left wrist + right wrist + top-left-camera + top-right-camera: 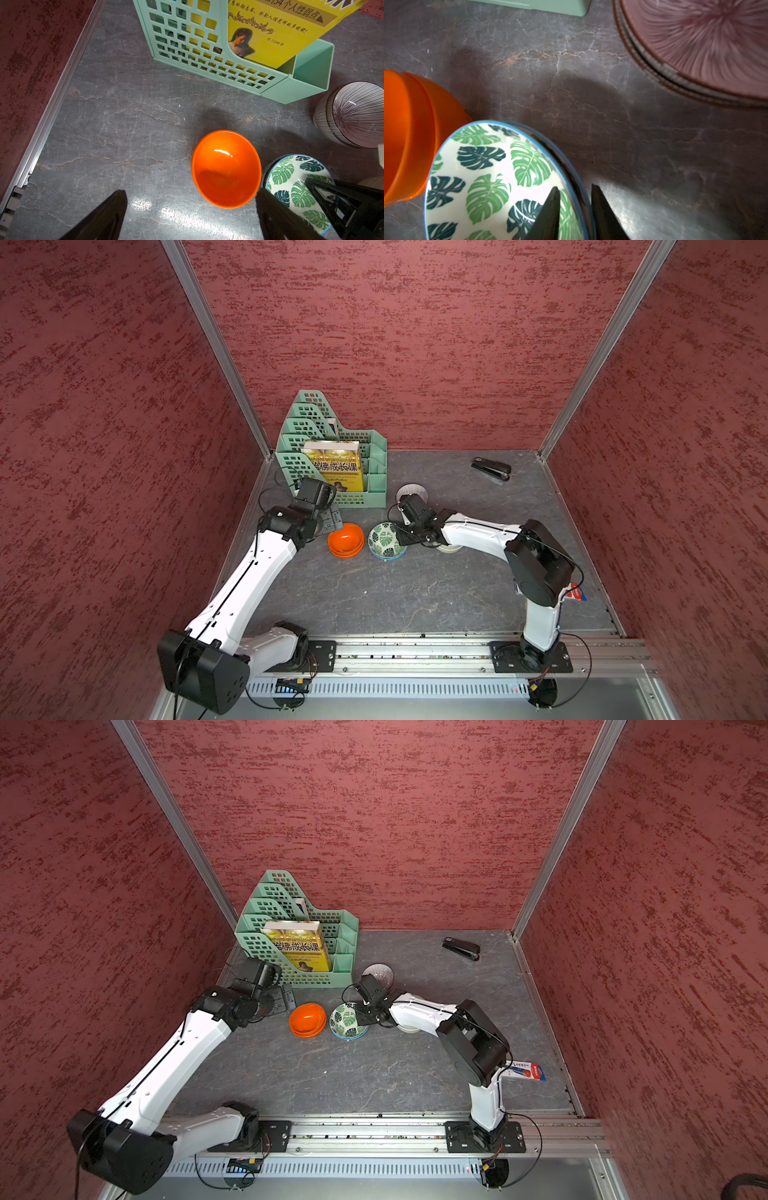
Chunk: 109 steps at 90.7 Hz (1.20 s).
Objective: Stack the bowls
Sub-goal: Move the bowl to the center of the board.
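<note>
Two glossy orange bowls (pixel 345 540) (pixel 226 169) sit nested left of centre. Beside them two leaf-patterned bowls (pixel 384 540) (pixel 483 166) are nested, the upper one slightly tilted. My right gripper (pixel 574 186) (pixel 401 535) straddles their right rim, one finger inside and one outside. Its jaws are a little apart, with a slim gap at the inner finger. Striped pink-grey bowls (pixel 411 491) (pixel 706 41) stand stacked behind. A cream bowl (pixel 451 548) peeks from under the right arm. My left gripper (pixel 192 191) (pixel 332 518) hovers wide open, empty, left of the orange bowls.
A green file rack (pixel 332 456) with a yellow book (pixel 332 466) stands at the back left, close behind the left gripper. A black stapler (pixel 491 468) lies at the back right. A red and blue packet (pixel 525 1070) lies near the right arm's elbow. Red walls enclose the table.
</note>
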Tool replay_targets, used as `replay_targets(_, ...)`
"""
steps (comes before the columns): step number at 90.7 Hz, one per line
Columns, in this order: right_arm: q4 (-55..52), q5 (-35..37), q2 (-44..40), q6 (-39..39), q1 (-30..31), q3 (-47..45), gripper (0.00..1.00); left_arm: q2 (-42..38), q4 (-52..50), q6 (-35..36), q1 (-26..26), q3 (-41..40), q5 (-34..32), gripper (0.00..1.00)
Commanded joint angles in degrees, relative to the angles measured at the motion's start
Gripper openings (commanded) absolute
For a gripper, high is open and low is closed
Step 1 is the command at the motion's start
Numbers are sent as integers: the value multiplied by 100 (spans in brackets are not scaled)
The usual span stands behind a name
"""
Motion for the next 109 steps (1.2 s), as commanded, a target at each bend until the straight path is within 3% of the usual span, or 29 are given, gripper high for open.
replay_targets(1,77,59,-71,-84,-3,155,36,-107,-18,19,36,-22,-43,100)
replay_targets(16,26,234,-424,-135,-63,5,47,-89,-5,21,36,13,-19,100)
replay_targets(33,-265,663,-1562,-204,-375,-366,56,50,26,87,-77,158,5,100)
replay_targets(61,-1128,955,-3196,-224,-1819,-1440,60,767,146,48,-761,628,-223,100)
replay_targets(74,-1162,885,-3238,-296,-2157,-1723,61,831,217,48,-790,664,-144,100)
replay_targets(109,-530,521,-2226,-292,-2170,-1723,60,738,149,57,-773,613,-227,100)
